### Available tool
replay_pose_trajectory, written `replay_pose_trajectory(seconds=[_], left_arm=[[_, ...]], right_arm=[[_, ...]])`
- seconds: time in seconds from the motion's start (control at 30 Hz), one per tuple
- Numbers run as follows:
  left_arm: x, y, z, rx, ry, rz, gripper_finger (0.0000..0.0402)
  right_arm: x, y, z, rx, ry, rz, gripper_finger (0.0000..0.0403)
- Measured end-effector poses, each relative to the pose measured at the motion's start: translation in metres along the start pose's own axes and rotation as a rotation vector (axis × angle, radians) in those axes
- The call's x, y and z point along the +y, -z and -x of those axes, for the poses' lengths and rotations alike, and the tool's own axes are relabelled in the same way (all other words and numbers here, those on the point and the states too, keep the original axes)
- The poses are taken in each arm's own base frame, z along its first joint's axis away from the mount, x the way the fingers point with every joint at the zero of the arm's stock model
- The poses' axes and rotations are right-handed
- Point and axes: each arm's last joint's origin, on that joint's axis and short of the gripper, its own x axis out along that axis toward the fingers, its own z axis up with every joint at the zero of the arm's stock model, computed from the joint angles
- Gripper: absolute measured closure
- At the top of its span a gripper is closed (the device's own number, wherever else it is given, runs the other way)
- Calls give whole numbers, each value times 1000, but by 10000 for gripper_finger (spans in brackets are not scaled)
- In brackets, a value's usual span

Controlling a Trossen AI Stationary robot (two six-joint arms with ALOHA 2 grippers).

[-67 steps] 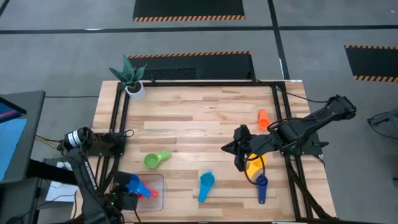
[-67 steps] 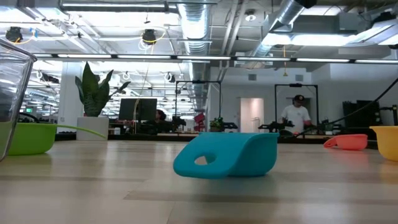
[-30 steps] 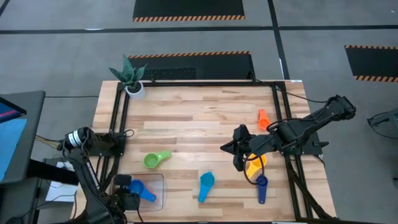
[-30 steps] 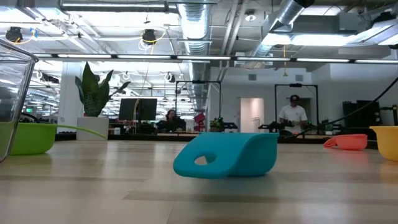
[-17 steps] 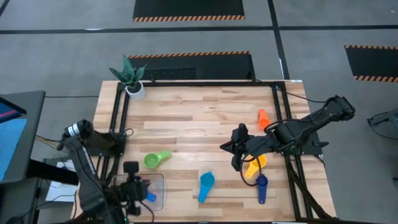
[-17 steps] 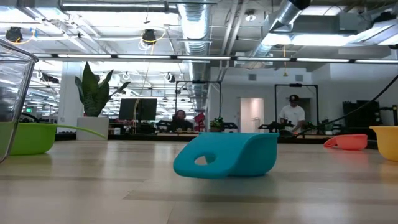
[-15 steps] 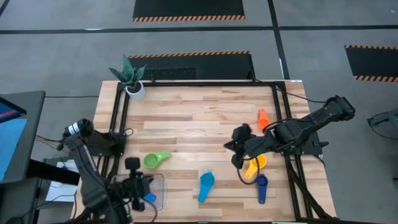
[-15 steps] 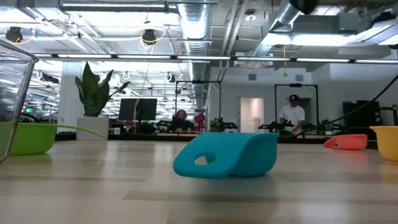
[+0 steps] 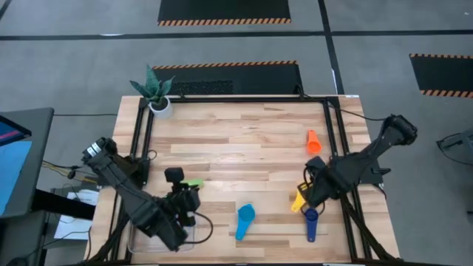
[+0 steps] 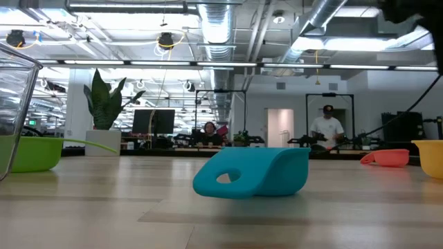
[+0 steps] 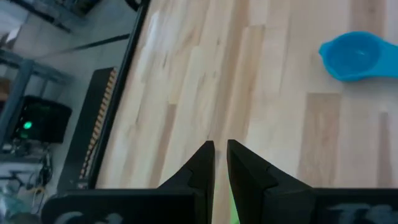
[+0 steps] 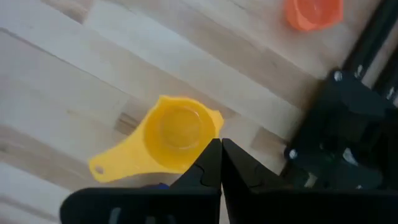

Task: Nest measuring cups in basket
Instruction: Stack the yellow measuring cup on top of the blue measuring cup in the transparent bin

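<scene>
The high view hangs above the pale plank-wood table (image 9: 236, 140), looking straight down on all of it and the grey floor around. The low view sits at tabletop height, facing level across the boards into the room — very close to the light blue plastic measuring cup (image 10: 252, 173), which the high view also shows (image 9: 245, 217), as does the left wrist view (image 11: 356, 55). The right wrist view looks down closely on the yellow plastic measuring cup (image 12: 168, 140), seen from overhead too (image 9: 298, 199).
</scene>
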Motion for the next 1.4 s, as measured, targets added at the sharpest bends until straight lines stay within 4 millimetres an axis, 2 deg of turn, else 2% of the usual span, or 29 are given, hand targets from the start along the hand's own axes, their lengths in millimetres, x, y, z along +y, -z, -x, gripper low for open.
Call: replay_pose_trajectory(seconds=[0.23, 0.37, 0.43, 0.57, 0.73, 0.87, 0.93, 1.03, 1.1, 1.27, 1.4], left_arm=[[7, -7, -11, 24, -25, 20, 368], [8, -7, -12, 24, -25, -10, 368], [8, -7, -12, 24, -25, -11, 368], [8, -7, -12, 24, -24, -10, 368], [7, -8, -12, 20, -16, -2, 368], [6, -8, -12, 18, -14, 2, 368], [6, -8, -12, 17, -14, 2, 368], [7, -8, -12, 12, -20, -14, 368], [7, -9, -13, 14, -22, -39, 368], [8, -10, -15, 22, -21, -61, 368], [8, -10, -15, 27, -17, -44, 368]], right_arm=[[15, 25, -18, -17, 123, -29, 392], [10, 33, -44, 50, 172, -64, 393], [6, 36, -58, 75, 151, -89, 397], [-2, 40, -72, 89, 61, -147, 397], [-18, 40, -89, 65, 116, -243, 393], [-14, 41, -104, 76, 94, -287, 398], [-1, 41, -111, 75, -27, -295, 397], [32, 31, -102, -130, -414, -268, 392], [39, 22, -94, -255, -531, -287, 392], [40, 12, -85, -266, -530, -317, 398], [43, 11, -84, -229, -537, -295, 385]])
